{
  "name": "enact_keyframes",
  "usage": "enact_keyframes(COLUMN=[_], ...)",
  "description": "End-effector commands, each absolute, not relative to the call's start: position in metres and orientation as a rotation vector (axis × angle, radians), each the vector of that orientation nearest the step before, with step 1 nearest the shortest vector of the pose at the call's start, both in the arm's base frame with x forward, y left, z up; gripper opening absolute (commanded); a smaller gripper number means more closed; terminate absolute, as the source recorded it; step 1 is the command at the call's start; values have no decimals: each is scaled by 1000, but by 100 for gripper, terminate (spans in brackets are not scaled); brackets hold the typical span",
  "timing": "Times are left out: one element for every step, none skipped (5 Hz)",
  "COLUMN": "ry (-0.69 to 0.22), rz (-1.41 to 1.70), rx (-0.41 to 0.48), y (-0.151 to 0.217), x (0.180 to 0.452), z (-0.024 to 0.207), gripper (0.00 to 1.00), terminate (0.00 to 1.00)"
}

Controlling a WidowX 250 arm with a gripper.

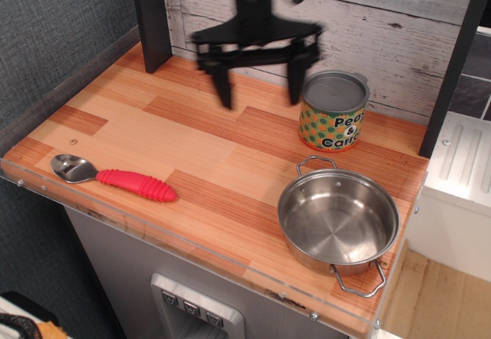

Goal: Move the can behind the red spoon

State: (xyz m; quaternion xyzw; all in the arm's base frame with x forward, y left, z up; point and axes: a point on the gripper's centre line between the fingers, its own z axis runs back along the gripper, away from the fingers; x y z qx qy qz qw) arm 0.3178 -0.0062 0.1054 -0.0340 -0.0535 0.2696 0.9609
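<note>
The can (333,112) stands upright near the back right corner of the desk (192,147), close to the plank wall (368,17), its grey lid up and its orange label with green dots facing forward; the words on the label are partly cut off by the curve. Nothing touches it. Just to its left hangs the gripper (259,86), black and somewhat blurred, with its two fingers spread wide apart and pointing down. The right fingertip (294,93) is just beside the can's upper left rim, and whether it touches cannot be told. The left fingertip (225,97) hangs over the back middle of the desk. Between the fingers there is only bare wood.

In front of the can, near the front right corner, sits a steel pot (337,222) with two wire handles, empty, apart from the can.

The spoon (111,175) lies flat along the front edge near the front left corner, well apart from the can. Its shiny bowl points toward the left edge and its ribbed red handle points right.

A dark post (150,18) rises at the back left corner, and another (453,70) at the right edge behind the can.
</note>
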Motion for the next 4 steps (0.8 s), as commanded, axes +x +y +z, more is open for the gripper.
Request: enact_keyframes(ry=[-73, -20, 62, 75], rz=[612, 732, 866, 911], rx=[-43, -76, -97, -87], y=[-62, -75, -74, -76], x=[360, 368, 375, 381], z=[109, 109, 103, 91], gripper=[100, 100, 100, 100], terminate=[0, 0, 0, 0])
